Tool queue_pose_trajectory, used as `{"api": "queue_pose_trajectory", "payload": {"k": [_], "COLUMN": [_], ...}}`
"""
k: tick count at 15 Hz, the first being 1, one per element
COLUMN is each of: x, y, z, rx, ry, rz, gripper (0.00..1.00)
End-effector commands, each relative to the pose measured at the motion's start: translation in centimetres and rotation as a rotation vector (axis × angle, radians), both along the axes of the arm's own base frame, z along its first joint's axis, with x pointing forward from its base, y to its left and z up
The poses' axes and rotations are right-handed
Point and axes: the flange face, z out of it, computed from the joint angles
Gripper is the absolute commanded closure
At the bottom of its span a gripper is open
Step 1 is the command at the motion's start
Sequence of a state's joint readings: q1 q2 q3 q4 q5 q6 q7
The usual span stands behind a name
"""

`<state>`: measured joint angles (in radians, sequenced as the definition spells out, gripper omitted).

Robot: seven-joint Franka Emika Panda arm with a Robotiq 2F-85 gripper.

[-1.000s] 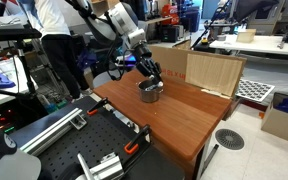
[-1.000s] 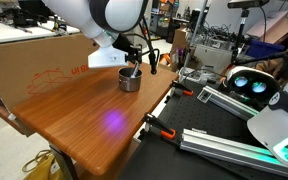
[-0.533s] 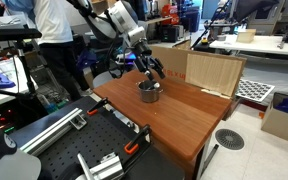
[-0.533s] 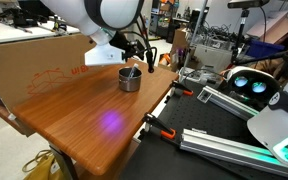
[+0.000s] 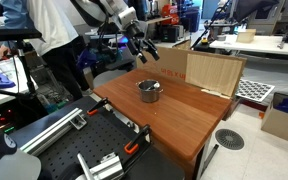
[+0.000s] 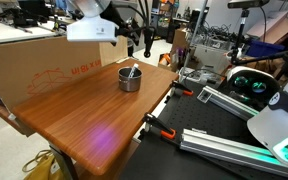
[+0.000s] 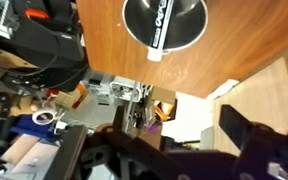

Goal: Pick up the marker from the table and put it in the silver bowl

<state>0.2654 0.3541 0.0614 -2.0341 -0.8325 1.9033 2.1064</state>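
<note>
Gripper, open and empty, has risen clear of the bowl below, marker left inside: task apparently complete.

I see the silver bowl standing upright on the reddish-brown wooden worktop, close to the middle. It's small, round, straight-sided and shiny. The marker sits inside it: thin and dark with pale lettering, leaning so one end pokes just over the rim
</note>
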Motion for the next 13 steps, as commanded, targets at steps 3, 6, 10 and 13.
{"api": "queue_pose_trajectory", "payload": {"k": [3, 6, 10, 13], "x": [-2.1, -3.1, -3.1, -3.1], "y": [1.8, 1.4, 1.3, 1.3], "z": [3.5, 3.8, 3.7, 3.7], "rx": [0.095, 0.118, 0.122, 0.123], "ry": [-0.049, -0.054, -0.054, -0.054], "rz": [0.061, 0.075, 0.077, 0.077], "gripper": [0.00, 0.00, 0.00, 0.00]}}
